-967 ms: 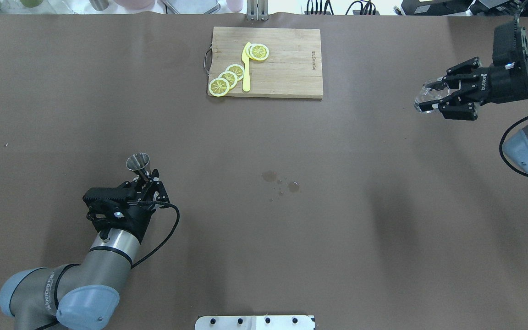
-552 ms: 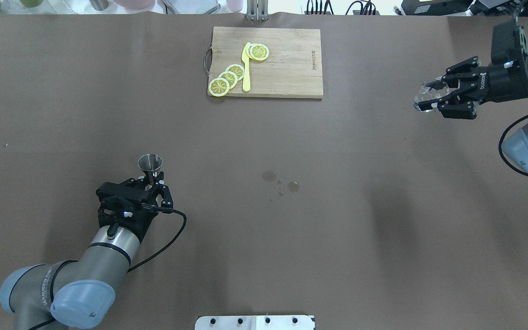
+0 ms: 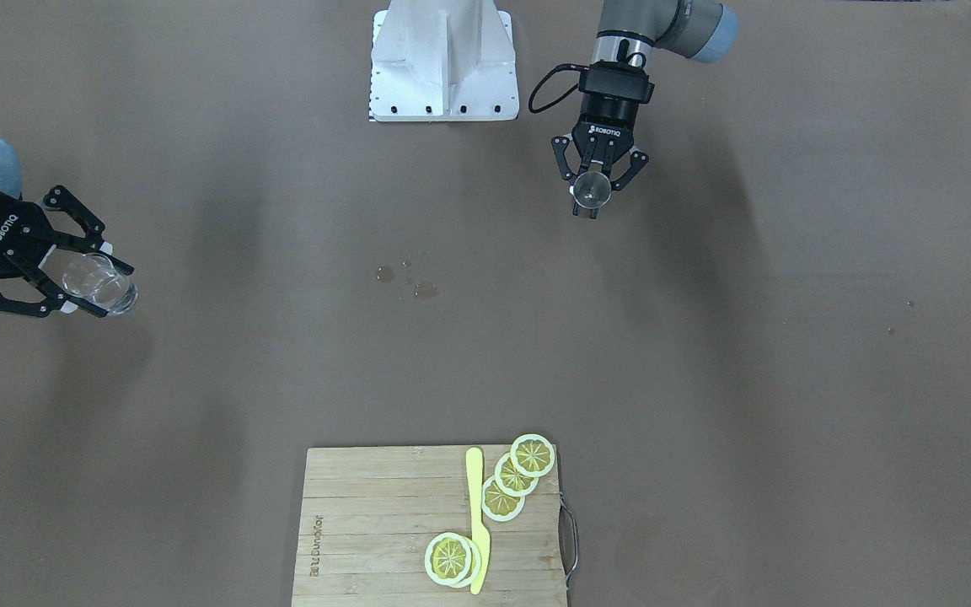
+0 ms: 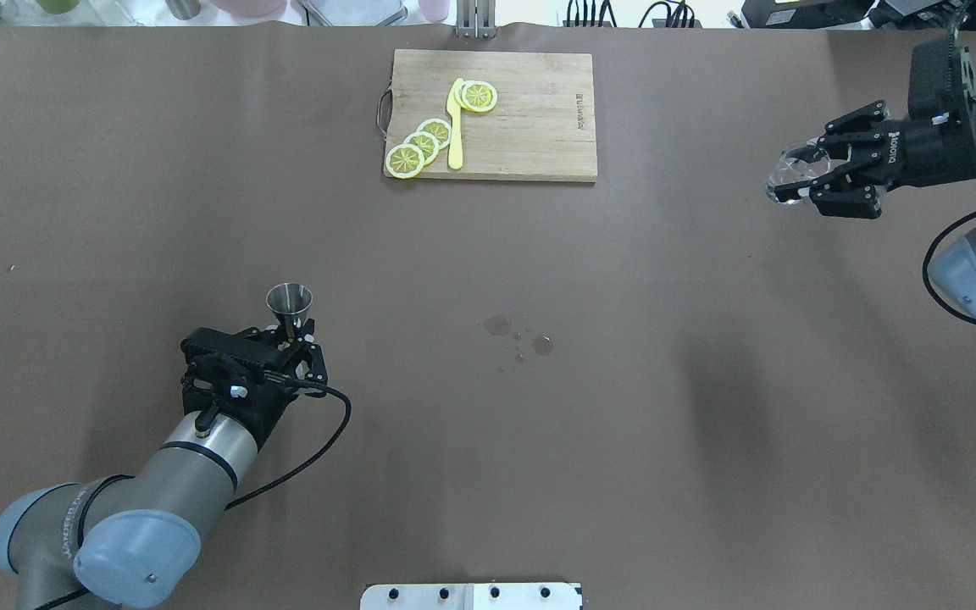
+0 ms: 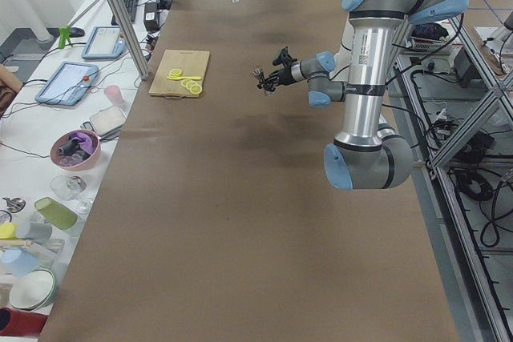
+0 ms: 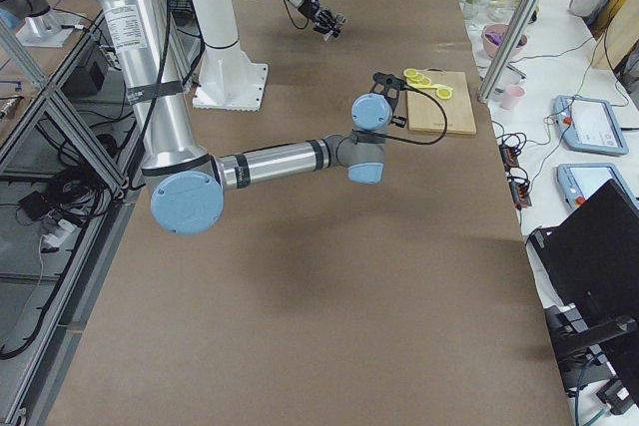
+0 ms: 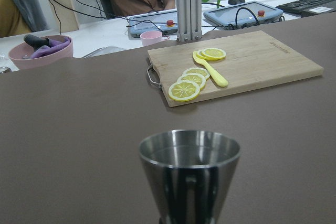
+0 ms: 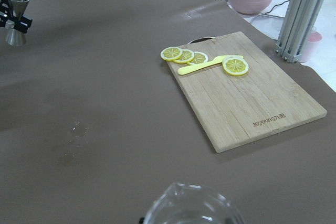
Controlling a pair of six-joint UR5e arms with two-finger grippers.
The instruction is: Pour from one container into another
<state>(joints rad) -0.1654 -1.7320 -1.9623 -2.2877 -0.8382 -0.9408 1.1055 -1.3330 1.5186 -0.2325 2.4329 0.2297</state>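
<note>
Right now both containers are held in the air, far apart. The left gripper [image 4: 290, 333] at lower left of the overhead view has its jaws clamped on the narrow waist of a steel jigger [image 4: 289, 298], which is upright with its mouth up. The right gripper [image 4: 812, 176] at the far right edge has its jaws closed around a small clear glass pitcher [image 4: 789, 176], whose pouring lip shows in the right wrist view. Contents of either can't be told from these views.

Step in hand, as judged: bringing the two together for the pour. No tilt has started.

To do it well:
- Carry both level toward mid-frame, over the bare brown table [image 4: 674, 407]. Stay clear of the cutting board [image 4: 539, 127] at top centre with its lemon slices [image 4: 420, 146] and yellow knife [image 4: 455, 127].
- Wet spots [image 4: 522, 335] at mid-table look like spilled drops, so go slow.
- Put the pouring rim just above and just inside the receiving mouth before tilting.
- The jigger mouth is narrow. If the pitcher pours, line up the lip first, then rotate the wrist gradually.
- Hold the receiver steady and upright.
</note>
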